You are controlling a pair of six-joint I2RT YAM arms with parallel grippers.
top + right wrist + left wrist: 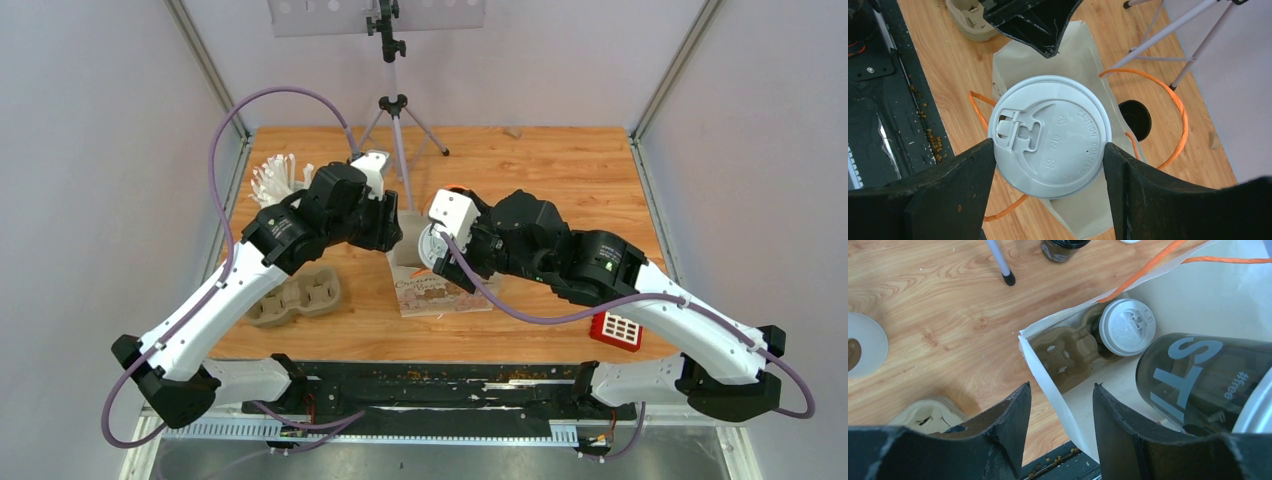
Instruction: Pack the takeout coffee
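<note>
My right gripper (pixel 1048 144) is shut on a black cup with pale letters (pixel 1198 380), its fingers pressing either side just under the white lid (pixel 1050 135). The cup hangs tilted at the mouth of a white paper bag (pixel 1073 50) with orange handles. Inside the bag a brown carrier tray (pixel 1063 347) holds another lidded cup (pixel 1126 327). The bag's left wall runs between the spread fingers of my open left gripper (pixel 1062 386). In the top view the left gripper (pixel 392 225) and right gripper (pixel 440 245) are close but apart near the table's centre. A third black cup (pixel 1060 247), without a lid, stands beyond the bag.
A second brown carrier tray (pixel 295 295) lies on the wood left of the bag. A cup of white straws (pixel 275 180) stands at the back left, and tripod legs (pixel 400 130) behind the bag. A red box (pixel 615 330) lies nearer.
</note>
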